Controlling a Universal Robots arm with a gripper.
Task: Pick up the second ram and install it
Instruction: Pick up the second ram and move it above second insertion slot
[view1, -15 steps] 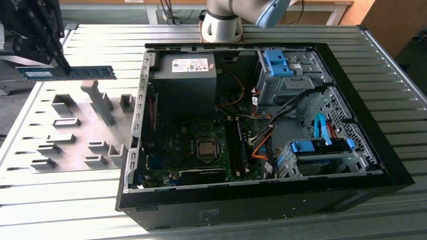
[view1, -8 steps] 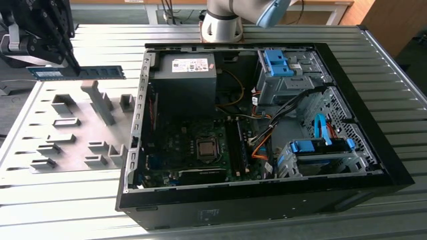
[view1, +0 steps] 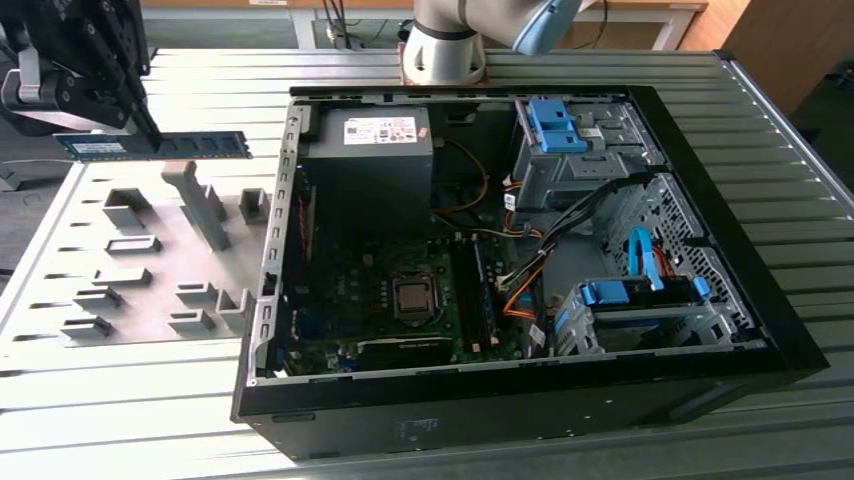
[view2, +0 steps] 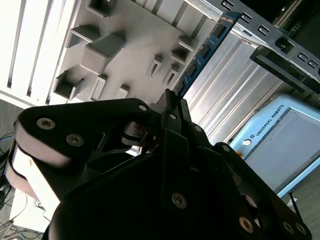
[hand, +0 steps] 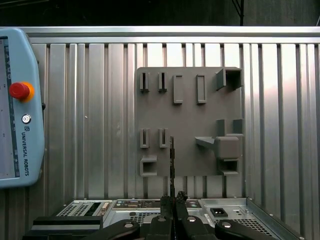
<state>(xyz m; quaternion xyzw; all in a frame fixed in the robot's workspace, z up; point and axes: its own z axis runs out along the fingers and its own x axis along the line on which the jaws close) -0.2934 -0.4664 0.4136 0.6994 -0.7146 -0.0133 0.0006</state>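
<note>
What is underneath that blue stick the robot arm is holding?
The blue memory stick, clamped in the gripper, hangs over a grey fixture plate with slots, lying on the ribbed metal table. The strip of plate directly beneath the stick is covered.

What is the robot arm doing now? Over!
End effector shut on the second ram. Ram held over the grey tray. Not in the computer case yet. Path to case looks clear.

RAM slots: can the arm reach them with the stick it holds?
Likely yes. The case lies open side up, nothing stands over the slots, and the jaws hold the ram free above the tray. Cables crowd one side, though.
</note>
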